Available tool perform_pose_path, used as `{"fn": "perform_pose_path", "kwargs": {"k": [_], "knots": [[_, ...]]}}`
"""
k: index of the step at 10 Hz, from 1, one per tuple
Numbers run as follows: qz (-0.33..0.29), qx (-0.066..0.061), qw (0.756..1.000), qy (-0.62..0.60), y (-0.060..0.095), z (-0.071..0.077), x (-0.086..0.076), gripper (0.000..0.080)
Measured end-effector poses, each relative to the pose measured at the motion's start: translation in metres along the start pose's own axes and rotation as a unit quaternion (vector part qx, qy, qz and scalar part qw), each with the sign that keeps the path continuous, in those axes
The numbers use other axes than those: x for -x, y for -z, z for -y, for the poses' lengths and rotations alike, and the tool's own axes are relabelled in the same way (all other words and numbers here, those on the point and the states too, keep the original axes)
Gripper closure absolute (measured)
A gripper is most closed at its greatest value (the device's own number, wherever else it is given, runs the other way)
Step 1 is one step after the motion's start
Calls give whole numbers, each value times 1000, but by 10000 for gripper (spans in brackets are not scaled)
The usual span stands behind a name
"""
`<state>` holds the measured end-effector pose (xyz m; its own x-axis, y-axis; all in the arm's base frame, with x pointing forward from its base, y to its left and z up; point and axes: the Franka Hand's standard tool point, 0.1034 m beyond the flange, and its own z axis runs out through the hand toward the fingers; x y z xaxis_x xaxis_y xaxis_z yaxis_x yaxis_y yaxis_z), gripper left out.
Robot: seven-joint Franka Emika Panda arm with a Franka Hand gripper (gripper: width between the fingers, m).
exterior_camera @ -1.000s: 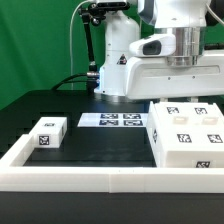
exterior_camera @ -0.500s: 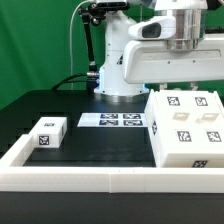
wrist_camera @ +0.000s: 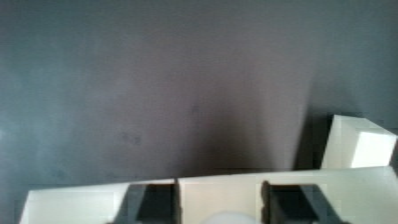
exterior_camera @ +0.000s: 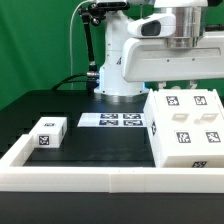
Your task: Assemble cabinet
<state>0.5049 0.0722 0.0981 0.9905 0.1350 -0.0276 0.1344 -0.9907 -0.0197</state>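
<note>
Cabinet body [exterior_camera: 185,125] raised, small box [exterior_camera: 47,133] apart

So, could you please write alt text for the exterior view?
At the exterior view's right, a robot arm hangs over a large tagged cabinet part; at the exterior view's left sits a small tagged block, the marker board between them.

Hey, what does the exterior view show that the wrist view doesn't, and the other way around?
Only the exterior view shows the robot arm, the marker board, a small tagged white block, the white raised rim along the table's front, and the tags on the large white cabinet body.

Only the wrist view shows a close look at a white panel's edge with the dark gripper fingers at it.

Both show the black tabletop and white furniture parts. The wrist view's panel probably belongs to that cabinet body, but I can't confirm it.
</note>
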Motion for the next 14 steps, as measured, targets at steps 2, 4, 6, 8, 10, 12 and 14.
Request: {"fn": "perform_pose_path", "kwargs": {"k": [2, 4, 6, 8, 10, 12, 14], "knots": [[22, -1, 1000, -3, 19, 4, 1, 578], [28, 0, 1000, -5, 18, 4, 1, 578], [31, -1, 999, -6, 17, 3, 2, 578], [107, -3, 994, -17, 25, -1, 6, 578], [122, -3, 992, -22, 28, -1, -2, 578], [126, -3, 992, -22, 25, -1, 1, 578], [164, -3, 986, -24, 26, 0, 2, 579]]}}
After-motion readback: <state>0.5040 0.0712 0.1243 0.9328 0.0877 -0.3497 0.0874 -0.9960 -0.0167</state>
